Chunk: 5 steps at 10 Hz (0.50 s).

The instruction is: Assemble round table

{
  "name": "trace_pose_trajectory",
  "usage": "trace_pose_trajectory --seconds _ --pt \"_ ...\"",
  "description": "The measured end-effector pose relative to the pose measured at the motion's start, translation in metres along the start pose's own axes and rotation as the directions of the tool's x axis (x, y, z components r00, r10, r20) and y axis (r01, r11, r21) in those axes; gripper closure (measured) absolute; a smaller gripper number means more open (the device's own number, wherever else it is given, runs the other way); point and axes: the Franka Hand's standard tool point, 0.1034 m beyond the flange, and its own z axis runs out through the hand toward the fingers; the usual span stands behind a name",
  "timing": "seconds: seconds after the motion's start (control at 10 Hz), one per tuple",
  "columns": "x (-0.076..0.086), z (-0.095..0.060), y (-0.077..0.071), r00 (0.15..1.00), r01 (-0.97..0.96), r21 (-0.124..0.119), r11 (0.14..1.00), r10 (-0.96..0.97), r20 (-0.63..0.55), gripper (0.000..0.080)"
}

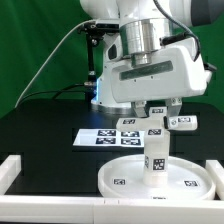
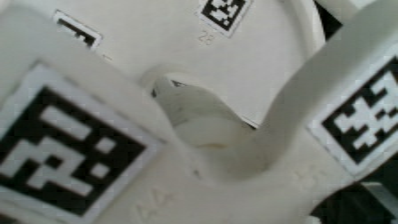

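The large round disc (image 1: 125,178) lies flat at the front of the black table. The short thick leg (image 1: 157,163) stands upright on its middle. The cross-shaped base (image 1: 156,129) is level right above the leg's top; whether they touch is hidden. Its tagged arms reach out to both sides. My gripper (image 1: 160,112) comes straight down onto the base's middle and is opening to let go of it. In the wrist view the base's hub (image 2: 214,125) and two tagged arms (image 2: 71,130) fill the picture very close; the fingers do not show there.
The marker board (image 1: 100,137) lies flat behind the disc, toward the exterior view's left. A white border rim (image 1: 14,172) runs along the table's left and front edges. A dark stand with cables (image 1: 93,60) is at the back.
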Motion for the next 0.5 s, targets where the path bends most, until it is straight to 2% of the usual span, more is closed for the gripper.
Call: trace_pose_trajectory --seconds 0.2,0.4,0.5 --pt "0.000 -0.007 -0.002 1.000 0.006 0.002 1.000 -0.006 0.008 0.0156" --pt "0.001 -0.024 -0.006 0.999 0.030 0.010 1.000 -0.030 0.020 0.0151" --pt "0.002 -0.032 -0.009 0.993 0.116 0.015 0.993 -0.117 0.023 0.0150"
